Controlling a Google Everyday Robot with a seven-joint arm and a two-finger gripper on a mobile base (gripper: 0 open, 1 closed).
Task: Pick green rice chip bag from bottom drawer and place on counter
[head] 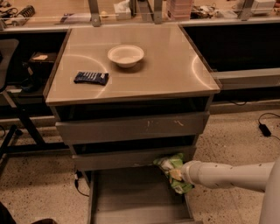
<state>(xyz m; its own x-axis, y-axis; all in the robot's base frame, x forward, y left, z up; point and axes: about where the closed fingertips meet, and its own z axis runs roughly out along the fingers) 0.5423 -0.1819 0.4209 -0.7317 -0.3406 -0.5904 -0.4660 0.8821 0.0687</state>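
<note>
The green rice chip bag (171,168) is crinkled, light green with white patches. It hangs over the back right corner of the open bottom drawer (131,197), just below the middle drawer's front. My gripper (177,174) reaches in from the right on a white arm and is shut on the bag, holding it above the drawer floor. The counter (153,65) is the glossy beige top of the cabinet, above and behind the gripper.
A white bowl (126,55) and a dark blue snack packet (91,78) lie on the counter. The two upper grey drawers (131,127) stick out slightly. A long workbench (65,13) runs along the back. A cable and plug (264,129) lie on the floor at right.
</note>
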